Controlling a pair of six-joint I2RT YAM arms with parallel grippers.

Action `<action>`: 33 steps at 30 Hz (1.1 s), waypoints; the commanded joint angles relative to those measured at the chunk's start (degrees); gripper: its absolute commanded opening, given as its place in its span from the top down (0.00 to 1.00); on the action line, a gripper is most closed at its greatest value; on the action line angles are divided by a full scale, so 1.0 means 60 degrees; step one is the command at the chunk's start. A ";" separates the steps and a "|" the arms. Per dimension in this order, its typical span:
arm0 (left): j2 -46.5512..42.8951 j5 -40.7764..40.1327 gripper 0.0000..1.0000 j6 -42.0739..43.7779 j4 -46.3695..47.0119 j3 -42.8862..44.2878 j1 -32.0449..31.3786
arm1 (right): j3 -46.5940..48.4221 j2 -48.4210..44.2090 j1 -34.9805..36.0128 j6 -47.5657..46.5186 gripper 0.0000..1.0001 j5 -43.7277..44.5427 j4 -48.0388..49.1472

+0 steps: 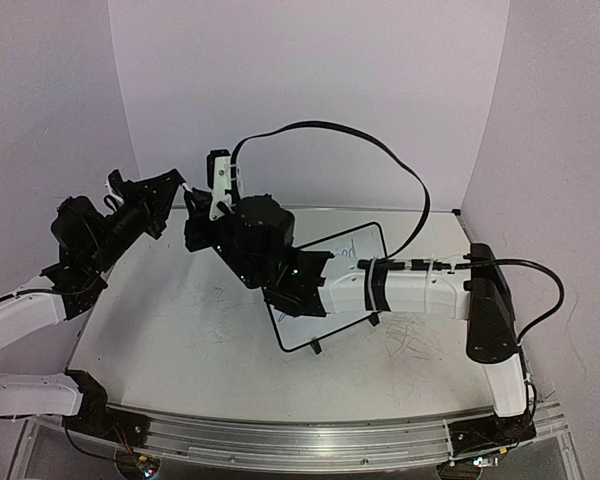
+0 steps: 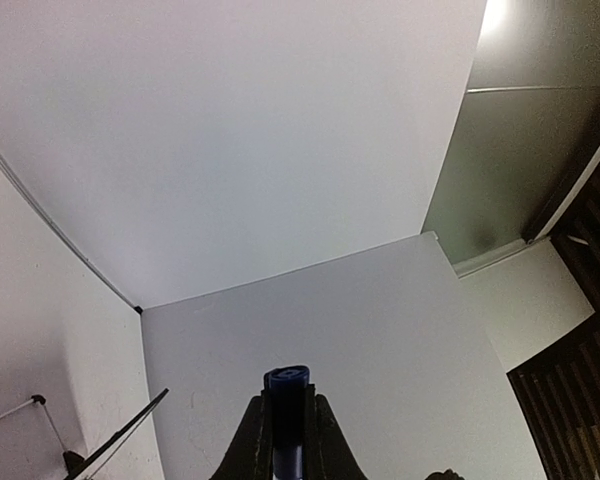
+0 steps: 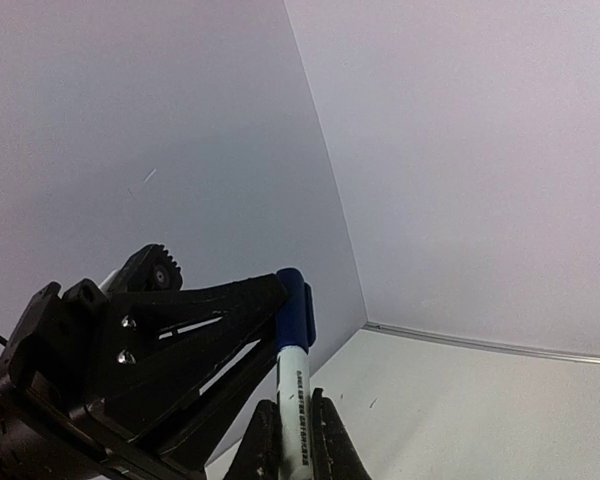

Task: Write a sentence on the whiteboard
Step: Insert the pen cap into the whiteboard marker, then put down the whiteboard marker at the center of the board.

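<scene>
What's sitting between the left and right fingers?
A marker: right fingers clamp its white barrel, left fingers clamp its blue cap. Clearest in right wrist view.

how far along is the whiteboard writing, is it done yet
Done: part of the sentence shows on the whiteboard, though the right arm hides most of it. In hand: the right tool is shut on the marker, the left tool on its blue cap. Left: whether the cap is going on or off, and whether the sentence is complete, cannot be told.
</scene>
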 commanded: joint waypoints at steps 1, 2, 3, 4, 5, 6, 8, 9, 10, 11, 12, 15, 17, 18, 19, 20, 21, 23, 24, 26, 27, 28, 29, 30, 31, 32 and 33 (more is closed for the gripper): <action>-0.0251 0.0783 1.00 0.0349 0.0141 -0.0434 -0.1218 | 0.1661 0.0822 -0.0539 -0.0277 1.00 -0.1011 0.0336; -0.0135 0.0727 1.00 0.0350 0.0145 -0.0441 -0.1433 | 0.2111 0.1014 -0.0548 -0.0423 1.00 -0.1029 0.0112; -0.0033 0.0623 1.00 0.0346 0.0146 -0.0454 -0.1694 | 0.2505 0.1273 -0.0568 -0.0481 1.00 -0.0973 -0.0190; 0.0057 0.0472 1.00 0.0366 0.0147 -0.0474 -0.1915 | 0.2862 0.1487 -0.0585 -0.0540 1.00 -0.0902 -0.0354; 0.0116 0.0311 1.00 0.0426 0.0147 -0.0471 -0.2162 | 0.3131 0.1597 -0.0596 -0.0673 1.00 -0.0876 -0.0433; 0.0154 0.0241 1.00 0.0475 0.0147 -0.0470 -0.2297 | 0.3228 0.1674 -0.0614 -0.0776 1.00 -0.0916 -0.0464; 0.0110 0.0101 1.00 0.0540 0.0146 -0.0491 -0.2394 | 0.3248 0.1685 -0.0672 -0.0889 1.00 -0.0983 -0.0476; 0.0060 0.0063 1.00 0.0584 0.0144 -0.0482 -0.2398 | 0.3167 0.1621 -0.0706 -0.0903 1.00 -0.1154 -0.0461; 0.0012 0.0045 1.00 0.0627 0.0136 -0.0470 -0.2398 | 0.3036 0.1525 -0.0732 -0.0905 1.00 -0.1243 -0.0416; 0.0015 0.0060 1.00 0.0622 0.0140 -0.0472 -0.2407 | 0.2963 0.1441 -0.0748 -0.0974 1.00 -0.1414 -0.0328; 0.0023 0.0078 1.00 0.0613 0.0146 -0.0474 -0.2416 | 0.2893 0.1359 -0.0764 -0.1049 1.00 -0.1591 -0.0238; 0.0049 0.0093 1.00 0.0576 0.0145 -0.0554 -0.2441 | 0.3023 0.1323 -0.0830 -0.1163 1.00 -0.1952 -0.0263; -0.0036 -0.0086 1.00 0.0842 0.0134 -0.0485 -0.2441 | 0.2395 0.0971 -0.0843 -0.1433 1.00 -0.1936 -0.0262; -0.0113 -0.0193 1.00 0.1057 0.0106 -0.0426 -0.2432 | 0.1929 0.0730 -0.0842 -0.1459 1.00 -0.1926 -0.0185; -0.0188 -0.0293 1.00 0.1278 0.0030 -0.0295 -0.2410 | 0.1144 0.0319 -0.0836 -0.1352 1.00 -0.1907 0.0044; -0.0252 -0.0369 1.00 0.1534 -0.0136 -0.0146 -0.2361 | 0.0370 -0.0229 -0.0832 -0.1082 1.00 -0.1841 0.0379; -0.0288 -0.0430 1.00 0.1875 -0.0423 0.0095 -0.2311 | -0.0494 -0.0749 -0.0834 -0.0859 1.00 -0.1740 0.0727; -0.0343 -0.0577 0.95 0.2486 -0.0885 0.0612 -0.2219 | -0.2172 -0.1732 -0.0836 -0.0703 1.00 -0.1564 0.1163; -0.0374 -0.0615 0.88 0.2765 -0.0950 0.0807 -0.2189 | -0.2852 -0.2178 -0.0844 -0.0712 1.00 -0.1544 0.1282; -0.0411 -0.0646 0.68 0.3495 -0.1117 0.1290 -0.2131 | -0.4046 -0.3085 -0.0836 -0.0794 1.00 -0.1404 0.1428; -0.0406 -0.0629 0.57 0.3900 -0.1241 0.1605 -0.2117 | -0.4685 -0.3595 -0.0840 -0.0831 1.00 -0.1218 0.1467; -0.0400 -0.0616 0.49 0.4230 -0.1401 0.1899 -0.2110 | -0.5292 -0.4077 -0.0851 -0.0916 1.00 -0.0982 0.1481; -0.0417 -0.0637 0.41 0.4540 -0.1621 0.2115 -0.2098 | -0.5810 -0.4684 -0.0870 -0.1035 1.00 -0.0664 0.1478; -0.0484 -0.0713 0.34 0.4803 -0.1786 0.2252 -0.2085 | -0.6414 -0.5318 -0.0941 -0.1041 1.00 -0.0268 0.1277; -0.0579 -0.0797 0.29 0.5039 -0.1903 0.2345 -0.2072 | -0.6999 -0.5935 -0.1084 -0.0962 1.00 0.0063 0.0923; -0.0705 -0.0878 0.25 0.5260 -0.2011 0.2370 -0.2062 | -0.7423 -0.6613 -0.1418 -0.0693 1.00 0.0113 0.0389; -0.0819 -0.0999 0.21 0.5469 -0.2152 0.2376 -0.2063 | -0.7937 -0.7267 -0.1870 -0.0259 1.00 -0.0064 -0.0170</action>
